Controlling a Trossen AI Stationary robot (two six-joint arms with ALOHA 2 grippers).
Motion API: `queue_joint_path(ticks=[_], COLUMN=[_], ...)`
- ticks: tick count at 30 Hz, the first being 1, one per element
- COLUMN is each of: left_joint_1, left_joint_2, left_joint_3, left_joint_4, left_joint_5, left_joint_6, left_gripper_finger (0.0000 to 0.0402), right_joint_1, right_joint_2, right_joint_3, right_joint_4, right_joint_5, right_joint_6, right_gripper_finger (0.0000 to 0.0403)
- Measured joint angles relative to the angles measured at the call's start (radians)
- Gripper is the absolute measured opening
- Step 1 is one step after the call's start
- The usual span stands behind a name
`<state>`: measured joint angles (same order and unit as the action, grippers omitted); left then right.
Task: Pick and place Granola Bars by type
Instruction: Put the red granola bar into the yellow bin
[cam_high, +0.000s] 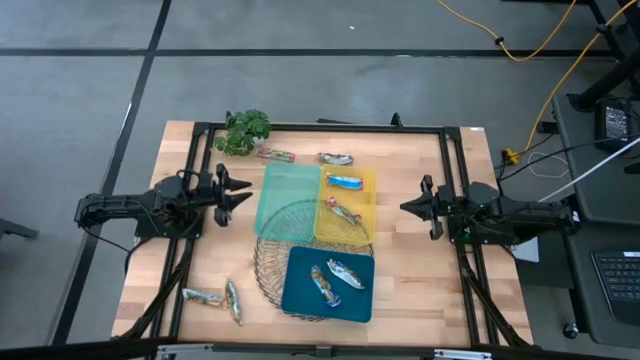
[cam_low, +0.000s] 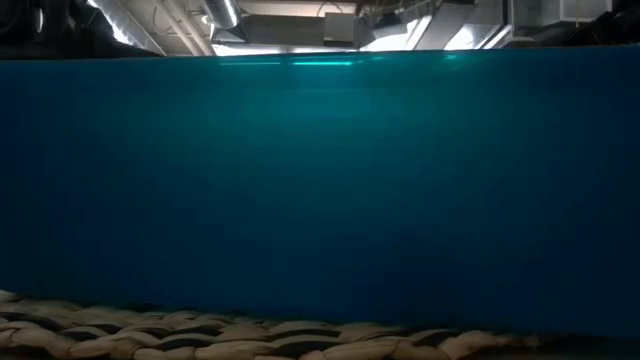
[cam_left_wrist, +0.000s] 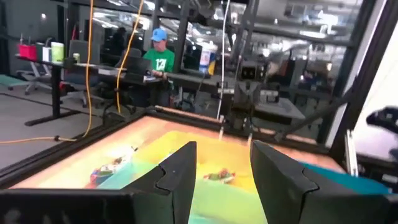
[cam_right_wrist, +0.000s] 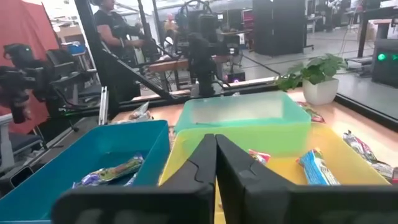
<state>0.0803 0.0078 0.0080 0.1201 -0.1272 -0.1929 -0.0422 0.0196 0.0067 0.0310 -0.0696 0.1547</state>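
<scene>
Several foil-wrapped granola bars show in the high view. Two lie in the yellow tray (cam_high: 362, 222): a blue one (cam_high: 343, 182) and a mixed one (cam_high: 343, 211). Two more (cam_high: 335, 279) lie in the teal tray (cam_high: 300, 300). A red-brown bar (cam_high: 275, 155) and a silver bar (cam_high: 335, 158) lie on the table near its far edge, and two bars (cam_high: 218, 299) at the near left. The green tray (cam_high: 288, 190) holds none. My left gripper (cam_high: 240, 193) (cam_left_wrist: 221, 180) hovers open, left of the green tray. My right gripper (cam_high: 405, 207) (cam_right_wrist: 216, 155) hovers shut, right of the yellow tray.
A potted plant (cam_high: 243, 130) stands at the table's far left. A woven mat (cam_high: 275, 262) lies under the trays' near side. The teal tray's wall (cam_low: 320, 190) fills the low view. People are at desks beyond the table (cam_left_wrist: 158, 59) (cam_right_wrist: 115, 43).
</scene>
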Motion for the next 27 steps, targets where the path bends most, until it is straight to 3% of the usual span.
queue_joint_path(ticks=[8, 17, 22, 27], left_joint_1=[0.000, 0.001, 0.002, 0.002], left_joint_2=[0.000, 0.000, 0.008, 0.083], left_joint_3=[0.000, 0.001, 0.076, 0.245], left_joint_4=[0.079, 0.080, 0.087, 0.013], left_joint_5=[-0.012, -0.017, -0.087, -0.188], left_joint_6=[-0.160, -0.183, -0.113, 0.039], left_gripper_finger=[0.0143, 0.0143, 0.0143, 0.0143], right_joint_1=[0.000, 0.000, 0.000, 0.000], right_joint_2=[0.000, 0.000, 0.000, 0.000], right_joint_3=[0.000, 0.000, 0.000, 0.000], right_joint_4=[0.001, 0.001, 0.001, 0.002], right_joint_5=[-0.002, -0.002, -0.002, -0.002], right_joint_6=[-0.001, -0.003, -0.003, -0.003], right_gripper_finger=[0.0021, 0.0032, 0.0032, 0.0032])
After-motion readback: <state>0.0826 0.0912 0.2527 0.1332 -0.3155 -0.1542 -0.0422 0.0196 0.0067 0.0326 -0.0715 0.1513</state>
